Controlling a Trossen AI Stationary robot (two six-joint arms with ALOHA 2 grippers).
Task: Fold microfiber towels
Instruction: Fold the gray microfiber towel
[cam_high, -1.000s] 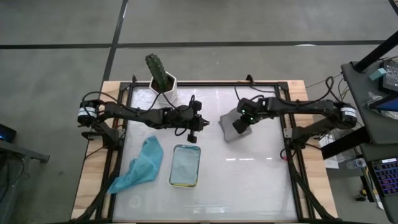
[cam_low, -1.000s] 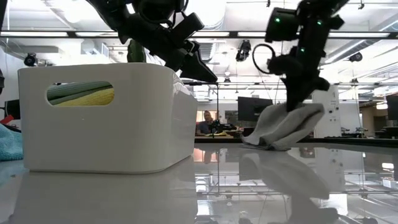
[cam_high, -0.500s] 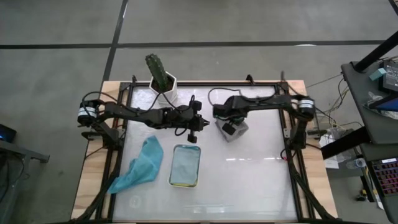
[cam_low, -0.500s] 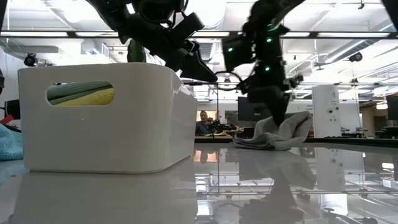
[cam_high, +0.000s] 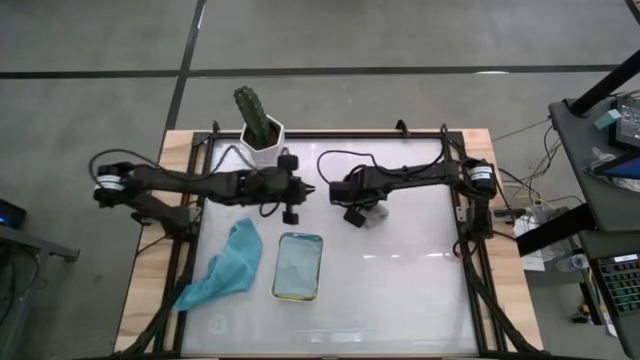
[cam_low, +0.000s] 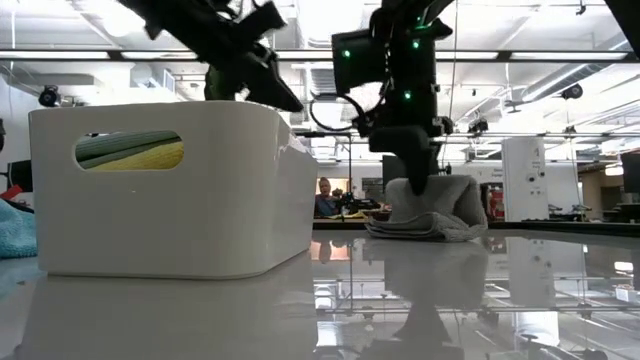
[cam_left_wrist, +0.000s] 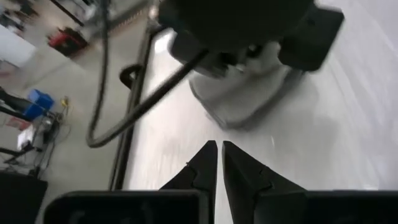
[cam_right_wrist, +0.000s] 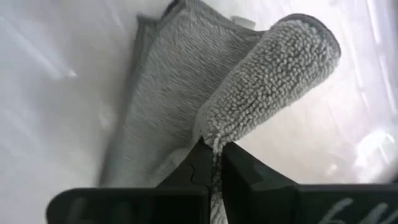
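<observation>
A grey towel (cam_high: 376, 212) lies on the table right of centre, and my right gripper (cam_high: 353, 215) is shut on it from above. In the right wrist view the held part curls over the flat remainder (cam_right_wrist: 161, 93). My left gripper (cam_high: 308, 190) hovers shut and empty just left of it, its tips (cam_left_wrist: 219, 155) aimed at the grey towel (cam_left_wrist: 249, 102). A teal towel (cam_high: 228, 262) lies crumpled at the near left. A white tray (cam_high: 298, 266) holds folded towels, and green and yellow ones show through its handle hole (cam_low: 130, 150). My right gripper pinches an edge of the grey towel (cam_right_wrist: 214, 135) between its two fingers, coming steeply from above. The held flap (cam_right_wrist: 273, 68) arches up and over the rest of the towel. The rest lies flat on the table in several layers (cam_low: 425, 228).
A cactus in a white pot (cam_high: 260, 125) stands at the far edge behind my left arm. The tray (cam_low: 170, 190) sits near the table's middle, between the teal towel (cam_low: 15, 228) and the grey one. Bare glossy tabletop (cam_high: 400, 290) spreads to the near right.
My right gripper has swung toward the table's left, tipping steeper. It has carried the held edge of the grey towel over the part that stayed on the table, so the towel now lies doubled over. My left gripper has drawn back toward the left edge and risen a little.
</observation>
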